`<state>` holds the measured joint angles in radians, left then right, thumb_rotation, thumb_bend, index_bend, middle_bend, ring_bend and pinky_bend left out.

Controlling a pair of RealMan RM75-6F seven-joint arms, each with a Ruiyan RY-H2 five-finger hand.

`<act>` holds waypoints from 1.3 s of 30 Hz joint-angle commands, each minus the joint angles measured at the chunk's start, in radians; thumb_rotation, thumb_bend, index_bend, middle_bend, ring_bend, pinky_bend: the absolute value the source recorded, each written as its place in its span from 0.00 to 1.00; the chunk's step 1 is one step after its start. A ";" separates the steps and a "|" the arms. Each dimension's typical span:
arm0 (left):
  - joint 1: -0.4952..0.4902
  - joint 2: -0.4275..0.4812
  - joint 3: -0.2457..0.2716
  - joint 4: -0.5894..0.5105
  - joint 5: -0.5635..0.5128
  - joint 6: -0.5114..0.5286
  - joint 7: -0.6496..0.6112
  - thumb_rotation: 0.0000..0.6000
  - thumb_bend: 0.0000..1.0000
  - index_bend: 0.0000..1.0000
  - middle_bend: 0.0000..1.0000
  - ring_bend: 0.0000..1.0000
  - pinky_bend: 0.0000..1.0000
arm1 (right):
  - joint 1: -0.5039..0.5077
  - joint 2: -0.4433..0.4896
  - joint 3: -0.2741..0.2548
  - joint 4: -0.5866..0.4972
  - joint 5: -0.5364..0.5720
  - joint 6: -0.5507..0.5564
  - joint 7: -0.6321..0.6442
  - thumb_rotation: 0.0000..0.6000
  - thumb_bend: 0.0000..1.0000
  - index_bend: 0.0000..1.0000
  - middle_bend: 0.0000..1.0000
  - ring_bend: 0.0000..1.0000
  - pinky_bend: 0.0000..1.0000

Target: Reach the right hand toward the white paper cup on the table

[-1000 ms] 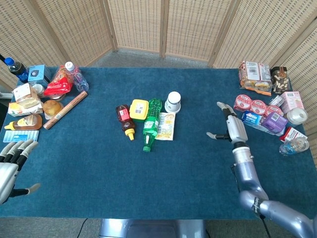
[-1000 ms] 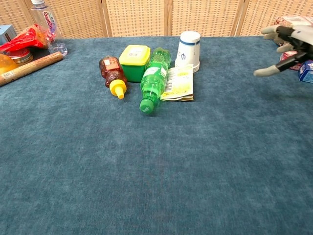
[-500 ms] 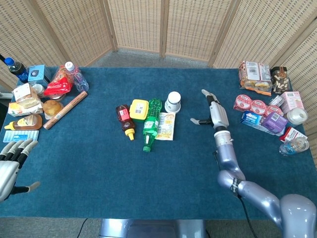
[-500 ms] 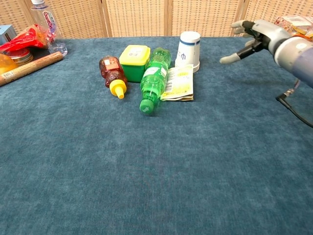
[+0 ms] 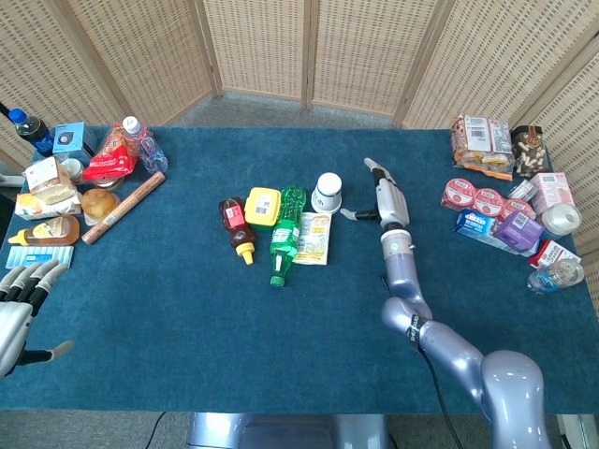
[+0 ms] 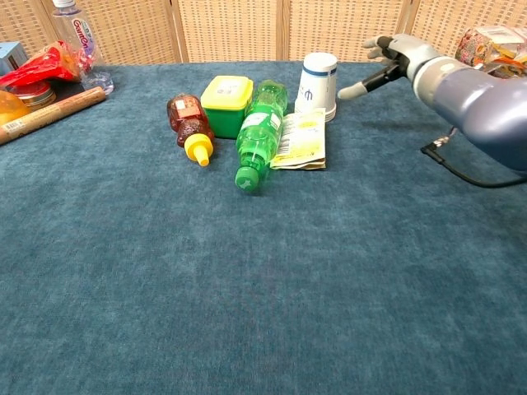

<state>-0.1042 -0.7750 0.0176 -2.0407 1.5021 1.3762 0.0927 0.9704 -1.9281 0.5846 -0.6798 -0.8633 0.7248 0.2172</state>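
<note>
The blue table [image 5: 187, 309] is cut off at the chest view's edges. The left hand [image 5: 21, 304], fingers apart and holding nothing, is partly cropped at the head view's corner. The right hand [image 6: 394, 58] is spread, empty, thumb extended. The white paper cup [image 6: 319, 85] stands just left of it, untouched. A green bottle [image 6: 258, 133] lies farther left, beside a yellow sachet [image 6: 300, 140].

The table [image 5: 187, 309] wears a matt, napped blue cloth, and the screen [image 5: 309, 47] behind it looks like woven cane. The green bottle [image 6: 260, 132] is glossy clear plastic, the white paper cup [image 6: 318, 85] smooth and matt. The right hand [image 5: 384, 196] and its arm [image 5: 468, 360] look like satin grey metal.
</note>
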 commanded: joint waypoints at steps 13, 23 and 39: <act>-0.003 -0.006 -0.001 0.008 -0.007 -0.003 0.003 1.00 0.00 0.00 0.00 0.00 0.00 | 0.093 -0.071 0.067 0.040 0.109 0.003 -0.078 1.00 0.00 0.03 0.06 0.00 0.00; 0.003 -0.003 0.001 0.003 0.006 0.012 0.006 1.00 0.00 0.00 0.00 0.00 0.00 | 0.136 -0.117 0.114 0.048 0.182 0.062 -0.138 1.00 0.00 0.52 0.64 0.36 0.33; -0.001 0.001 0.004 -0.005 0.027 0.007 -0.010 1.00 0.00 0.00 0.00 0.00 0.00 | -0.109 0.147 0.053 -0.514 0.044 0.321 -0.158 1.00 0.00 0.55 0.67 0.41 0.37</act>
<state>-0.1053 -0.7743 0.0210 -2.0455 1.5288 1.3829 0.0829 0.9378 -1.8668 0.6543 -1.0487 -0.7847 0.9671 0.0808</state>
